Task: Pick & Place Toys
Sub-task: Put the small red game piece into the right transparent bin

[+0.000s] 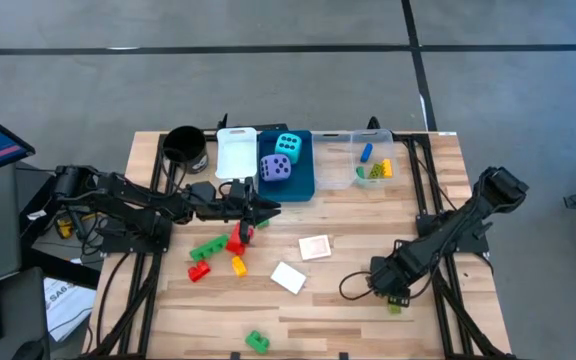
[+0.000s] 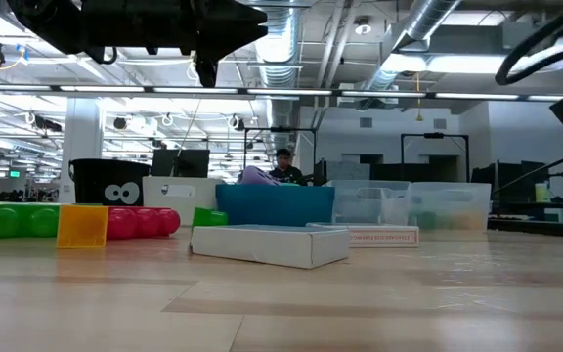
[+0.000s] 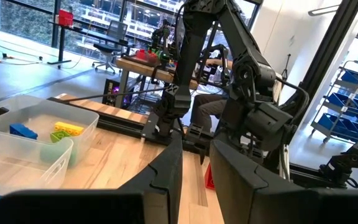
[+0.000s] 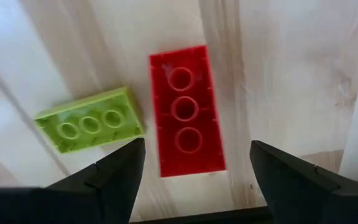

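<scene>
The job looks partly done. Two dice, cyan (image 1: pixel 288 144) and purple (image 1: pixel 276 168), sit in the blue bin (image 1: pixel 303 183) at the far edge, and the clear bin (image 1: pixel 341 178) to its right holds a few bricks, blue, yellow and green. Left on the table are a green brick (image 1: pixel 206 248), two red ones and a yellow brick (image 1: pixel 239 265) left of centre, two white cards (image 1: pixel 315 246) in the middle, another green brick (image 1: pixel 257 341) at the near edge, and the pair under the right arm. The white bin (image 1: pixel 236 152) seems to hold nothing so far. The left gripper (image 1: pixel 271 209) hangs above the table near the blue bin's near edge, fingers drawn nearly together; its wrist view shows a bit of red in the narrow slit between them, but that is a brick lying on the table beyond, and the gripper holds nothing. The right gripper (image 4: pixel 194 162) stands open at the near right, straddling a red brick (image 4: pixel 185 111) with a lime brick (image 4: pixel 91 118) just beside it; only its wrist view shows these clearly, the overhead hiding the red one under the arm. The low view adds a black cup (image 2: pixel 108 183) and a person far off in the room.
</scene>
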Available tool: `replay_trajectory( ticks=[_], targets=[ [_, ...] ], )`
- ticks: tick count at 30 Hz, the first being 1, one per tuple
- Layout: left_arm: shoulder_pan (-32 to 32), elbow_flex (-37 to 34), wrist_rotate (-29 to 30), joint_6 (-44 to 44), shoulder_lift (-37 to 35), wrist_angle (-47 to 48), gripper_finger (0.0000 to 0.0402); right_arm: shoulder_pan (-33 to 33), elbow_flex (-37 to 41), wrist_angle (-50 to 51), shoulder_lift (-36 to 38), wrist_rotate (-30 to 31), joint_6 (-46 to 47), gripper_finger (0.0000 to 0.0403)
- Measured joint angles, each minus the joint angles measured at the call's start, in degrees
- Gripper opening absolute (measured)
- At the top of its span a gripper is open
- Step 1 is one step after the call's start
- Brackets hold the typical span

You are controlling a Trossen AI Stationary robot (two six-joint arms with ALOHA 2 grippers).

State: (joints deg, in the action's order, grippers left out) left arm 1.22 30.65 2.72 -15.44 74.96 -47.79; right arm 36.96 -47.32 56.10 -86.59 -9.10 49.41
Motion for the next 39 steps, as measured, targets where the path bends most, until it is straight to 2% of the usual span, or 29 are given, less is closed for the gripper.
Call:
replay_trajectory(
  ticks=[4,7,9,13,19,24,28,33,36,39],
  targets=[
    [0.01,0.0,0.0,0.02,0.0,0.0,0.0076,-0.03,0.4,-0.01,0.0,-0.3,0.1,0.028],
    [-0.01,0.0,-0.02,0.02,0.0,0.0,0.0076,-0.01,0.4,-0.09,0.0,-1.53,1.34,0.0254],
    [0.01,0.0,-0.01,0.04,0.0,0.0,0.0076,0.14,0.4,-0.15,0.0,-1.53,3.32,0.0221],
    [0.01,0.0,-0.02,0.04,0.0,0.0,0.0076,0.14,0.37,-1.46,0.04,-1.59,4.65,0.0131],
    [-0.01,0.0,0.0,0.07,0.0,0.02,0.0076,0.14,0.29,-3.41,0.09,-1.57,5.18,0.0133],
    [0.0,0.0,-0.01,0.09,0.0,0.04,0.0076,0.38,-0.02,-3.09,0.2,-0.96,9.35,0.0133],
    [0.0,0.0,-0.02,0.09,0.0,0.04,0.0076,0.67,-3.0,-1.51,0.35,4.99,10.05,0.0133],
    [0.01,0.0,0.0,0.07,0.0,0.26,0.0076,-0.55,-8.66,3.37,0.37,16.76,10.02,0.0133],
    [0.01,0.0,0.0,0.04,0.0,0.26,0.0076,-1.38,-12.71,10.52,0.37,26.04,10.65,0.0133],
    [-0.01,0.0,0.0,0.02,0.0,0.26,0.0076,-2.97,-17.44,21.39,0.39,36.47,15.97,0.0133]
  ],
)
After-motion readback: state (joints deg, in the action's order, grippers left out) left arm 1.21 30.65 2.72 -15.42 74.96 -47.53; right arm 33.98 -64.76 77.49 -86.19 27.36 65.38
